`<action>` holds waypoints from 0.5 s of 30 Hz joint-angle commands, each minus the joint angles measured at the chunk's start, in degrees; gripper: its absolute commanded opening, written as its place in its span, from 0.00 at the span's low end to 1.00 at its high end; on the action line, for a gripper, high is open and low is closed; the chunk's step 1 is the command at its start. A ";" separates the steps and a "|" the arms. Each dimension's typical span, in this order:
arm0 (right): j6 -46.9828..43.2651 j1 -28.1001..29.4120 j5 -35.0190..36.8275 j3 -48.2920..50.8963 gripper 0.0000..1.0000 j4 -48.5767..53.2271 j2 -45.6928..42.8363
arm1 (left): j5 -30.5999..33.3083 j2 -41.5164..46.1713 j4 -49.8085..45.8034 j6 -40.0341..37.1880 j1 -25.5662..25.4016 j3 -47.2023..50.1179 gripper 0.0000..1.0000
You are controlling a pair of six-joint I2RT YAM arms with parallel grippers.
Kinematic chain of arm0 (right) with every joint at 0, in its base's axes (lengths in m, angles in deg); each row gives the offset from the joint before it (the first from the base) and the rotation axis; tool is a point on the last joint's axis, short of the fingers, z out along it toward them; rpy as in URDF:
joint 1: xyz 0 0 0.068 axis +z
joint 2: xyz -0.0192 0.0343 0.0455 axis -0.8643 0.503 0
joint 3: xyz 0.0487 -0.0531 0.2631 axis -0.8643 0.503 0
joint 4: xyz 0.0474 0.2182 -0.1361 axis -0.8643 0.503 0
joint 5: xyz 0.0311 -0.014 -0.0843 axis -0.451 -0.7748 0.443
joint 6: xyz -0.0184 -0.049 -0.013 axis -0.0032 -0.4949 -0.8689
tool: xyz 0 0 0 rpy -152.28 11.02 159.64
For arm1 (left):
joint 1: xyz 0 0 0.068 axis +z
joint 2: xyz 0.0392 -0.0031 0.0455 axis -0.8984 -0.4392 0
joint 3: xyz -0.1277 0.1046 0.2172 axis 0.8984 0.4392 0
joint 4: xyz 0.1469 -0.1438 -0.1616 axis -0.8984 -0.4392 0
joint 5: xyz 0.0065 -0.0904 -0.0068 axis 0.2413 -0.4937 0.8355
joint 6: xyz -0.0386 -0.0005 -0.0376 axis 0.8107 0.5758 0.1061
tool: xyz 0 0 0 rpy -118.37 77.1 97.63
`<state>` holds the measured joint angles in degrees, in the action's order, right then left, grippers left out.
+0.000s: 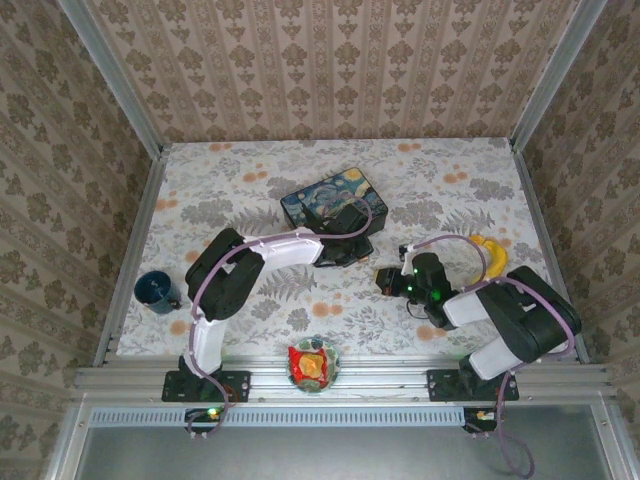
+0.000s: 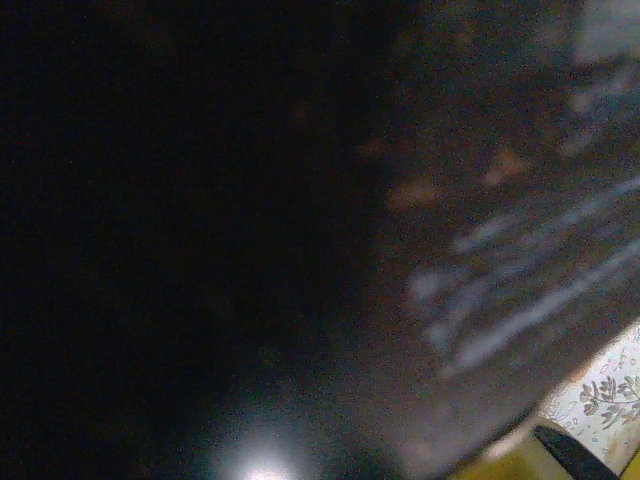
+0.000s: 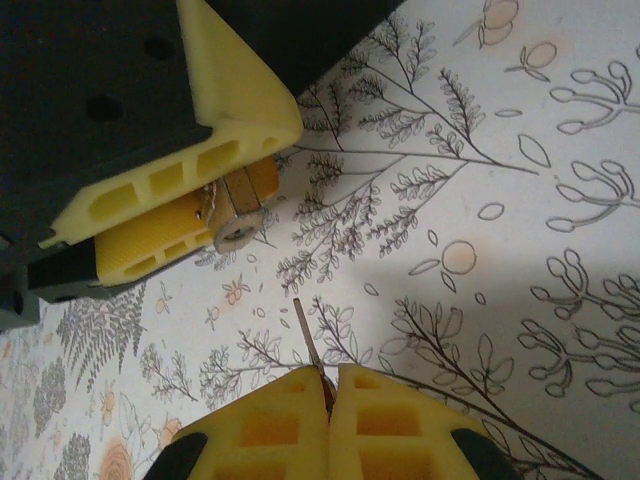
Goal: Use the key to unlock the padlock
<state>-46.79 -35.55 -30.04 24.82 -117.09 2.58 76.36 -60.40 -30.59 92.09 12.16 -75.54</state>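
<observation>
Aluminium rail point(image 1: 400, 378) runs along the near edge of the counter point(image 1: 450, 180). A red and orange snack packet point(image 1: 313, 363) sits against it, between the bases of the left arm point(image 1: 205, 340) and the right arm point(image 1: 500, 345). Just beyond, right of centre, the right jaws are pressed together on a thin silver metal key point(image 3: 306, 330). Its blade sticks out past the yellow ribbed fingertips point(image 3: 270, 430) over flowered cloth. A short strip of bare cloth separates the blade tip from the tiny brass-coloured padlock point(image 3: 236, 212), which the left jaws pinch narrowly between their own yellow fingertips point(image 3: 235, 110). Key and padlock are apart. A dark blue cup point(image 1: 157, 290) stands at the left edge beside the left arm. A yellow curved banana-shaped object point(image 1: 492, 250) lies near the right edge behind the right arm. Right behind the left jaws lies a rectangular tin painted with a swirling blue night sky point(image 1: 325, 195). The left wrist view is dark and blurred, probably that tin seen very close. Past the tin the counter lies open to the far wall point(image 1: 330, 70) and into both far corners.
</observation>
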 commanded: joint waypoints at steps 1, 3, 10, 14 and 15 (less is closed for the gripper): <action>1.25 0.58 3.24 0.16 0.00 -4.84 1.39 | -4.60 0.47 1.87 4.21 -0.84 1.16 0.01; 1.31 0.67 3.53 0.03 0.00 -5.78 1.91 | -4.78 0.34 1.89 4.32 -0.80 1.18 0.01; 1.86 0.89 3.79 -0.96 0.00 -7.76 4.36 | -5.31 -0.29 2.50 4.85 -0.75 1.18 0.01; 2.13 1.32 3.90 -1.16 0.00 -10.11 5.78 | -6.11 -0.91 3.03 5.39 -0.66 1.17 0.01; 2.12 1.48 4.00 -1.25 0.00 -10.42 6.01 | -6.19 -1.01 3.08 5.53 -0.67 1.26 0.01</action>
<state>-45.28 -34.72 -27.88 24.71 -123.97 7.45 75.34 -60.40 -29.33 93.69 12.18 -75.49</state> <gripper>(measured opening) 0.062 0.287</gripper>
